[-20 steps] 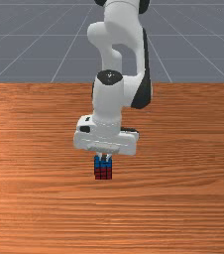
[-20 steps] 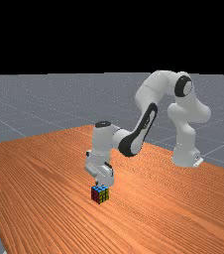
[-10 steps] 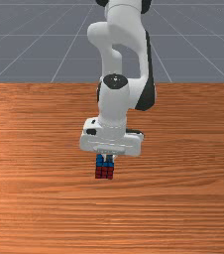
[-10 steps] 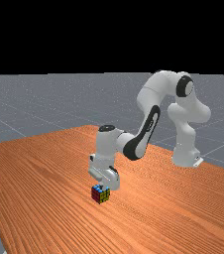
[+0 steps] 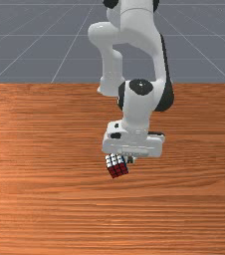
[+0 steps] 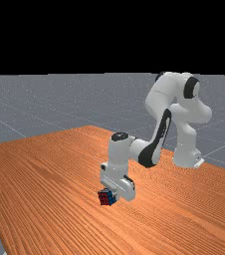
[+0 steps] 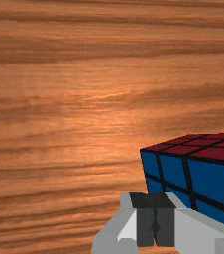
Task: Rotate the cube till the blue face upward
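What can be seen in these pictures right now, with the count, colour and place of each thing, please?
cube: one, with white, red and blue faces ruled by black lines, beside the gripper, toward the front view's left
table: one, orange-brown wood, under the arm's reach
floor: one, grey with pale lines, beyond the table
backdrop: one, black, above the floor in the far view
arm: one, white and grey with black parts, reaching from the far view's right toward its left
gripper: one, white body, at the arm's end
fingers: two, grey with dark pads, closed together next to the cube's blue face
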Controlling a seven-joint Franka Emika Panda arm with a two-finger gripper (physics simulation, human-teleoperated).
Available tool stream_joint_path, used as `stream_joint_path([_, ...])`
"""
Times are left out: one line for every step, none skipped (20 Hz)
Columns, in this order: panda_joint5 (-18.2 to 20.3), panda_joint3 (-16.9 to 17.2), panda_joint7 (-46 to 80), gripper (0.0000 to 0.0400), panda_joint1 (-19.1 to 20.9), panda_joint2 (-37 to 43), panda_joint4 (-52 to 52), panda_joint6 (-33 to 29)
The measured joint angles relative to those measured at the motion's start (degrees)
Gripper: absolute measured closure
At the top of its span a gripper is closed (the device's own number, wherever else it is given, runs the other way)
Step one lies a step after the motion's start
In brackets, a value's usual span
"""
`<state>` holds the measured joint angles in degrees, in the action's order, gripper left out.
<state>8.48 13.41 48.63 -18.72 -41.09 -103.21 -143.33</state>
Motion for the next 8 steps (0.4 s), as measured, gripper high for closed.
stream_joint_path([-0.06,-0.02,0.09,0.0396,-0.18,-0.20,-0.20,0.13])
stream_joint_path([-0.14,0.08,0.20,0.0398,-0.25,-0.19,-0.31,0.34])
stream_joint_path([-0.21,0.17,0.25,0.0399,-0.28,-0.05,-0.38,0.49])
stream_joint_path([-0.29,0.30,0.39,0.0399,-0.39,0.31,-0.49,0.60])
stream_joint_path([-0.44,0.51,0.54,0.0400,-0.55,0.95,-0.60,0.70])
stream_joint_path([-0.58,0.70,0.66,0.0400,-0.72,1.73,-0.74,0.76])
stream_joint_path([-0.83,0.90,0.74,0.0400,-0.96,2.52,-0.94,0.75])
stream_joint_path([-1.16,1.15,0.75,0.0400,-1.24,3.44,-1.36,0.70])
